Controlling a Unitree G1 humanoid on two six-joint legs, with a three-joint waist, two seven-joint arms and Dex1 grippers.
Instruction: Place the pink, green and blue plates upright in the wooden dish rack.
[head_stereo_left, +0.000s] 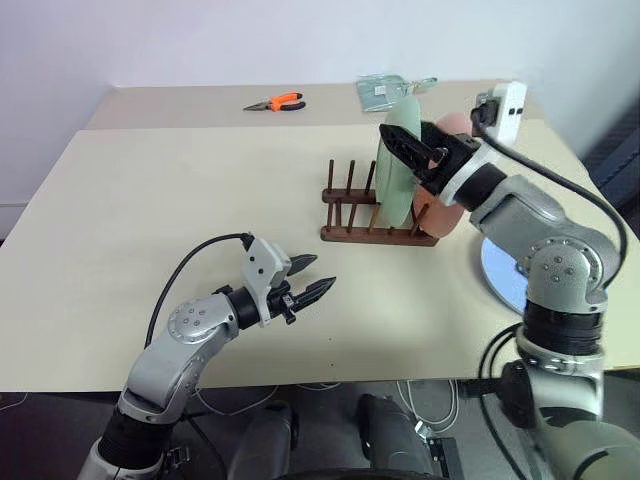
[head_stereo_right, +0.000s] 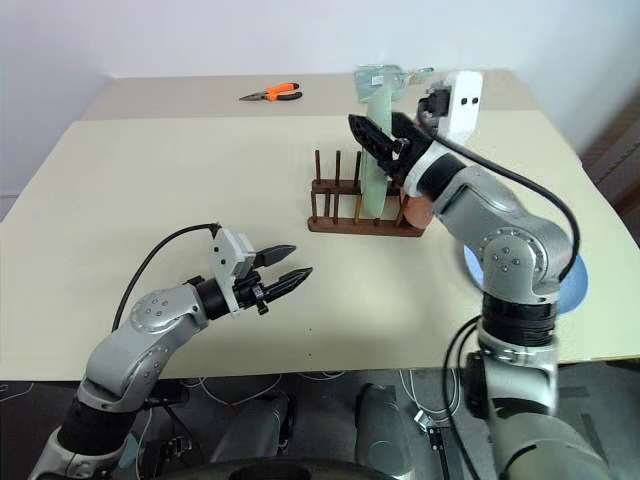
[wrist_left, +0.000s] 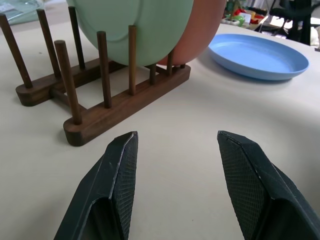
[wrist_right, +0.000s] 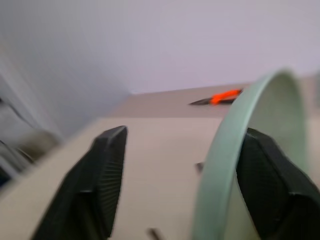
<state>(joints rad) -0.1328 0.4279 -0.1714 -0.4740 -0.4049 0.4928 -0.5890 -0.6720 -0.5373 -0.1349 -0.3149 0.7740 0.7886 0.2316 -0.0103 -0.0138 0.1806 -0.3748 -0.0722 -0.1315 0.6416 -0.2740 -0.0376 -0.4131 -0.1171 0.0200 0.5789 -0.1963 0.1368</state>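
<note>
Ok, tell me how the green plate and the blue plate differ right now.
Pose: the green plate stands upright on edge; the blue plate lies flat.
Place: the green plate sits between the pegs of the wooden dish rack, next to the pink plate; the blue plate rests on the table beside the rack.
Nearness to the robot: the right claw, open, straddles the green plate's rim; nothing touches the blue plate.
Both are plain, round and shallow.
</note>
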